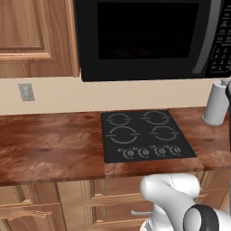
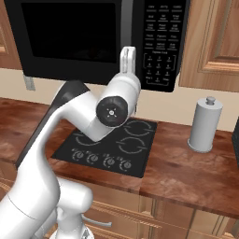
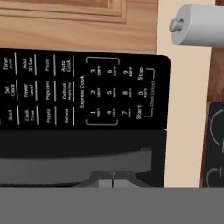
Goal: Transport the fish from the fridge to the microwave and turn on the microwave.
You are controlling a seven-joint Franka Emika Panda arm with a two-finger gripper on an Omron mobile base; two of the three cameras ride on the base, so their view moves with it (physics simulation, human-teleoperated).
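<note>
The black microwave (image 1: 144, 36) (image 2: 70, 37) hangs above the cooktop with its dark window door closed. Its curved grey handle (image 3: 74, 159) and keypad (image 3: 87, 87) face the hand view, rolled sideways, with the Start key (image 3: 138, 111) near the middle. My gripper (image 3: 113, 178) is shut with nothing in it, its tips level with the handle and a short way off the front. In the right base view the raised white hand (image 2: 127, 59) stands before the seam between door and keypad. The fish is hidden and the fridge is out of view.
A black four-burner cooktop (image 1: 144, 135) (image 2: 112, 144) lies in the wooden counter (image 1: 49, 144) under the arm. A grey paper towel roll (image 1: 216, 106) (image 2: 204, 123) stands at the right. Wooden cabinets (image 1: 31, 36) (image 2: 214, 37) flank the microwave.
</note>
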